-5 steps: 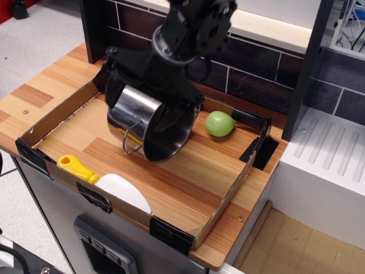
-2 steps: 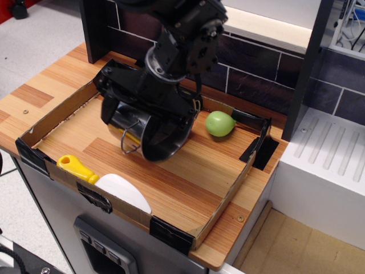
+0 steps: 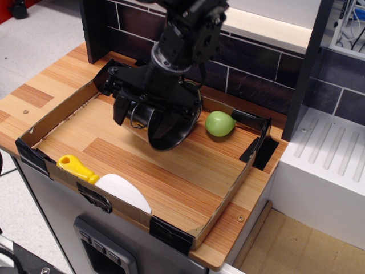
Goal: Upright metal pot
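Lying nearest the camera, well in front of and below the gripper, on the left: a white spatula with a yellow handle, propped across the front wall of the cardboard tray. Patched at the corners with black tape. No readable brand, label or writing anywhere on tray, tools or counter.

Beyond that, bare wood-grain tray floor stretching up toward the gripper.

Mid-tray, directly under and within the black gripper: the metal pot, tipped on its side, dark mouth facing down and toward the front right, shiny wall mostly hidden behind the gripper body. Appears clamped onto the pot near its rim, one black finger inside the mouth, the other outside; exact contact points hidden by the mechanism. Cannot tell whether the pot's lower edge touches the tray floor or hangs just above it.

Just to the right of the gripper, slightly farther back: a green fruit, near the pot but apart from it, close to the tray's back wall.

Farther still, behind the gripper: dark tiled backsplash with pale grout lines.
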`<control>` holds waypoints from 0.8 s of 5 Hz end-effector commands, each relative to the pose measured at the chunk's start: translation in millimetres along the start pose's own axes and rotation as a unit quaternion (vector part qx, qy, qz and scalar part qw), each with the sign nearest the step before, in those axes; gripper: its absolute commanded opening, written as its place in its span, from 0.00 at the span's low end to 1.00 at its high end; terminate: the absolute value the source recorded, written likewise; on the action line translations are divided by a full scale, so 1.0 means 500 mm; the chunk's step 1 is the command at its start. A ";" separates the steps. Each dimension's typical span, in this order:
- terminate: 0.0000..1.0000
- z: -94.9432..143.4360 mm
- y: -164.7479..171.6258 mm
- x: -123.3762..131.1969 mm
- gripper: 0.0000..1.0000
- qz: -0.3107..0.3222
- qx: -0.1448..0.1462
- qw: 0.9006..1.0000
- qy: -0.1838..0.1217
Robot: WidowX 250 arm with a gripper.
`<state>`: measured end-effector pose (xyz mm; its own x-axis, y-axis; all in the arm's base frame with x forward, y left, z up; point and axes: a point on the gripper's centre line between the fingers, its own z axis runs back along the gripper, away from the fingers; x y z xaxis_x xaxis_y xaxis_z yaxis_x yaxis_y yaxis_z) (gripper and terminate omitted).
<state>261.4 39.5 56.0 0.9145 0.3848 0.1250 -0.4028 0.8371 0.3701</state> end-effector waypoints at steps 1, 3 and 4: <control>0.00 0.053 0.039 0.020 0.00 0.024 -0.046 0.998 0.020; 0.00 0.085 0.081 0.042 0.00 0.003 -0.107 0.988 0.116; 0.00 0.081 0.102 0.043 0.00 -0.065 -0.159 0.961 0.218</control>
<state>259.0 65.1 104.7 0.8680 0.3126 -0.3857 -0.3203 0.9462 0.0459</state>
